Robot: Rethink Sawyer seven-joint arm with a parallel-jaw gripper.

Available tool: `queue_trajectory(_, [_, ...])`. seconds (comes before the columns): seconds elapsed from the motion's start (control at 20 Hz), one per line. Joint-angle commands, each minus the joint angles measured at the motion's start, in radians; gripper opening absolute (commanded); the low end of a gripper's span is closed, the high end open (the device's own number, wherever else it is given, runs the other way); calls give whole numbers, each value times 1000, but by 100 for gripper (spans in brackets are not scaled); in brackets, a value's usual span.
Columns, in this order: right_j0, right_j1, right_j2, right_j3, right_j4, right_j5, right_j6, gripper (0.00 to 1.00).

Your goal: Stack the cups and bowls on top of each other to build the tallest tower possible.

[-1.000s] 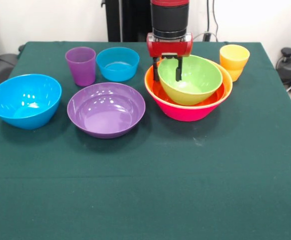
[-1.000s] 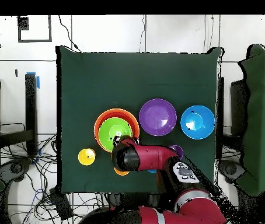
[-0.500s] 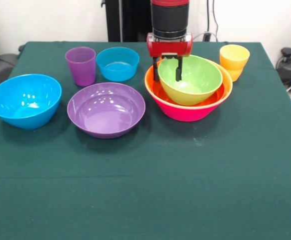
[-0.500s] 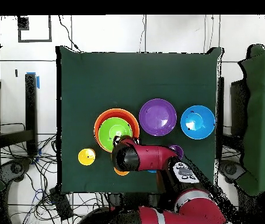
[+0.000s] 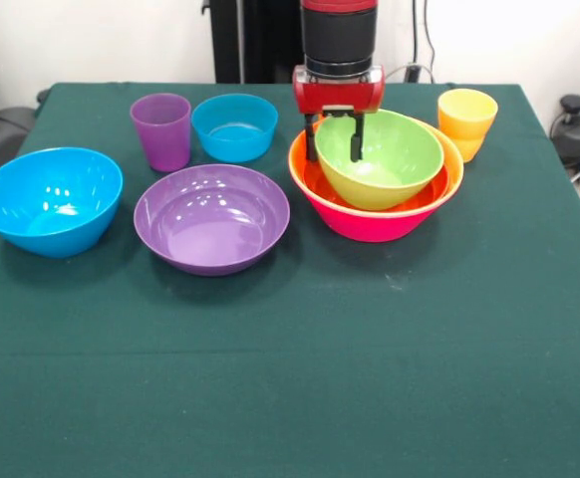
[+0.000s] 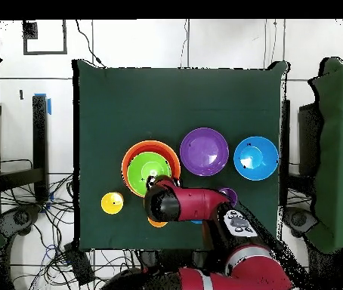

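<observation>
The lower half of the front view is bare green table; every object sits in the upper half, and the cloth's right and left borders stay clear of bowls except the large blue bowl, which lies near the left edge. In the overhead view the upper part of the table is likewise open.

The tower stands right of centre in the front view: a large bowl outermost, pink outside and orange inside, and a green bowl tilted on top. The gripper hangs over the green bowl's upper left rim, its two dark fingers spread either side of that rim, one inside the bowl and one outside; whether they press the rim cannot be told.

The purple bowl sits just left of the tower, empty. Above it stand the purple cup and the small blue bowl, side by side. At the upper right a yellow cup stands alone, near the tower's rim.
</observation>
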Motion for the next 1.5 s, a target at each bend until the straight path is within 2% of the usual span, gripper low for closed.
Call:
queue_trajectory(0.05, [34,38,24,-55,-39,52,54,100])
queue_trajectory(0.25, [44,-17,23,-97,-8,220,7,100])
queue_trajectory(0.5, [13,-112,85,-134,38,394,-30,100])
queue_trajectory(1.0, [-21,-252,154,-166,67,621,-52,100])
queue_trajectory(1.15, [-15,-252,151,-189,61,647,-49,100])
queue_trajectory(1.5, [1,-149,135,-241,7,555,-26,100])
